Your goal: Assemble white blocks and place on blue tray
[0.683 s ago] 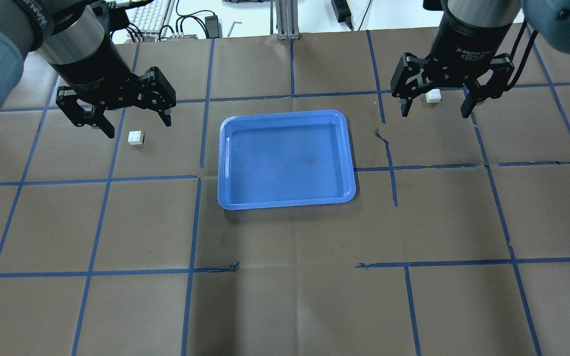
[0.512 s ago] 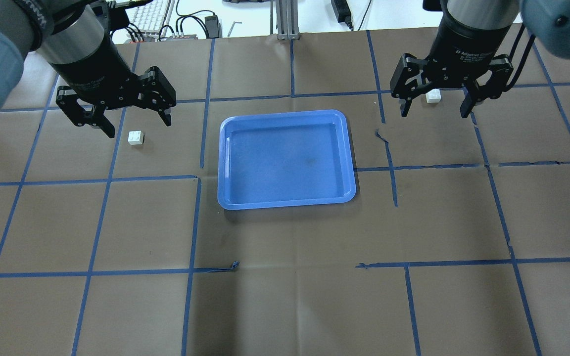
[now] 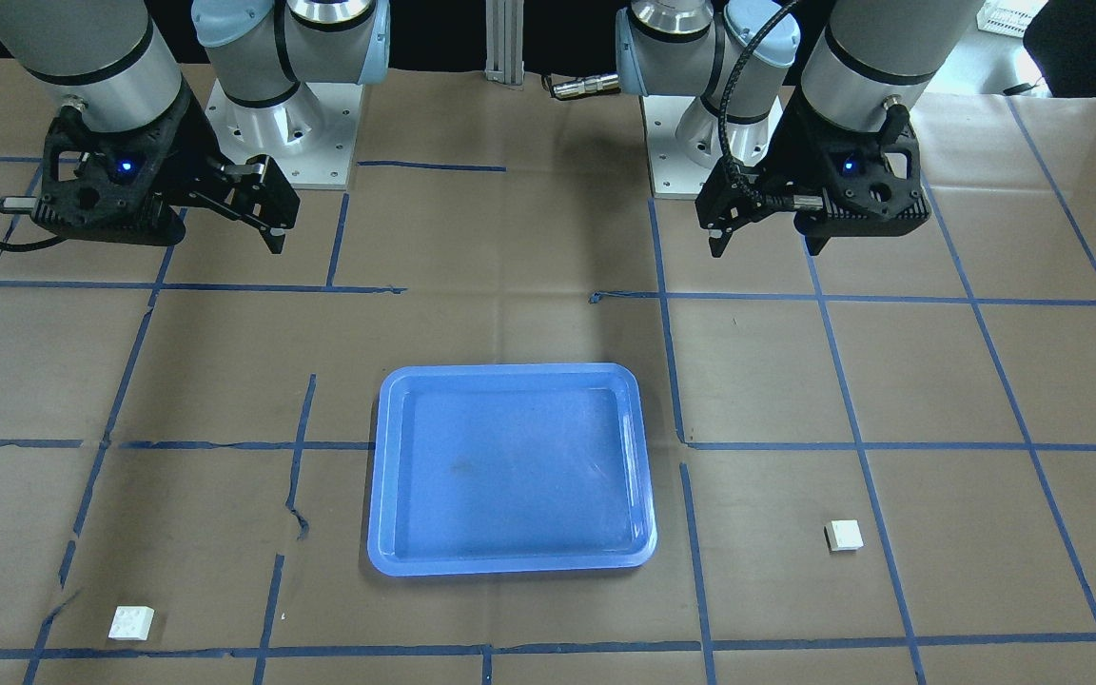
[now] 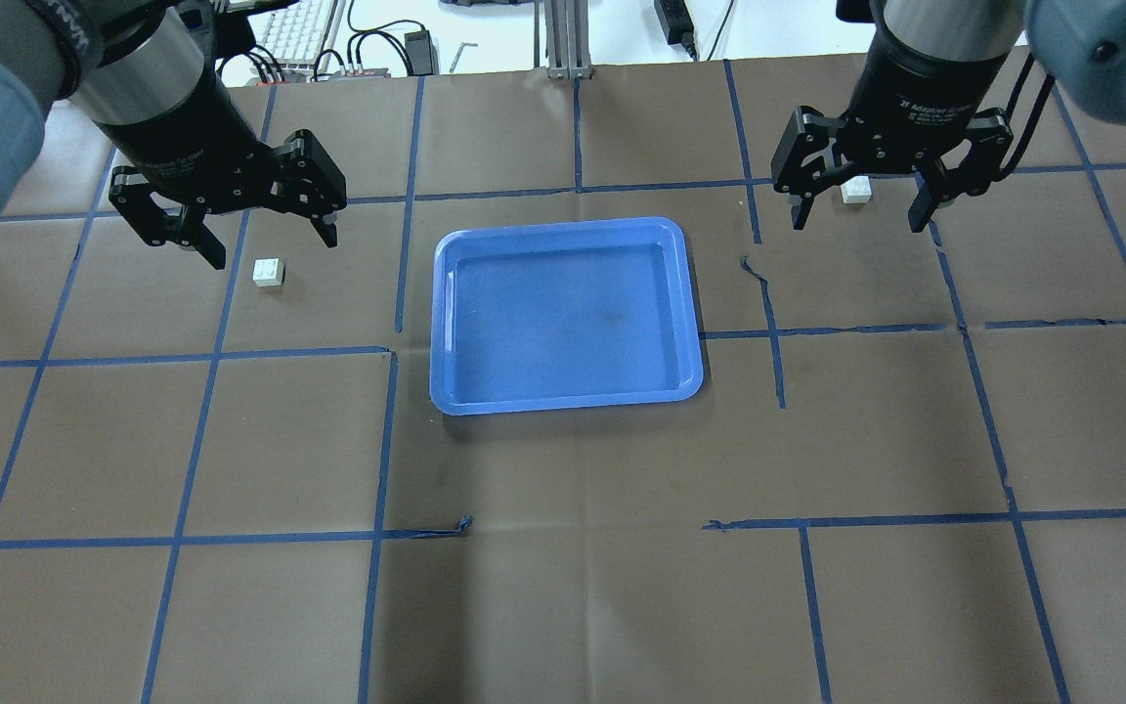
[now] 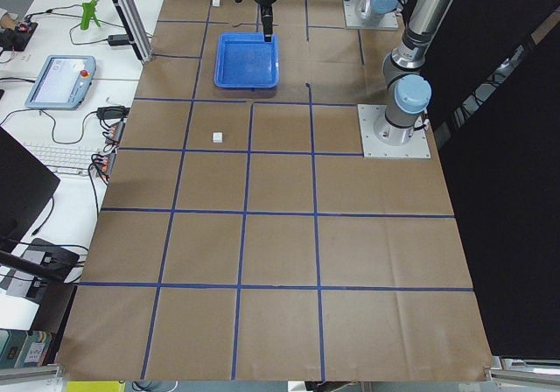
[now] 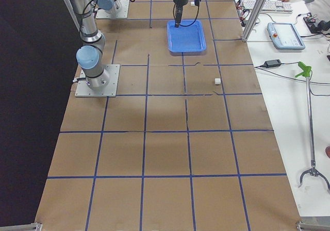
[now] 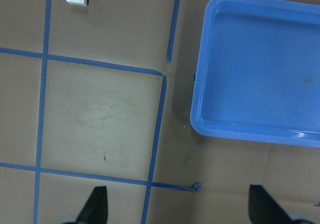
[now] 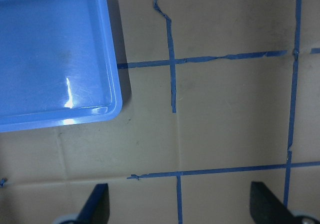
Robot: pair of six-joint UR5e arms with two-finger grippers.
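While the left block (image 4: 269, 272) lies on the surface (image 4: 563, 606) to one side of the tray (image 4: 563, 323) and the right block (image 4: 854, 190) lies to the other, each well apart from it, we hold both arms raised and ready rather than committed. Our left claw (image 4: 273, 249) hangs high with its fingers spread wide and nothing between them. Our right claw (image 4: 857, 223) hangs the same way, apart and empty. We judge the height lets us line up from above. In the overhead view each claw seems to bracket its block, yet the left wrist view puts the left block at the far top corner, ahead of the claw rather than under it. The right wrist view shows no block at all. So we take the step in hand to be the approach, one arm per block, since each piece sits nearest its own arm. The tray sits bare in the middle, between the arms, where we judge either could reach it once the two pieces are pressed together. Nothing of the assembly is done yet.
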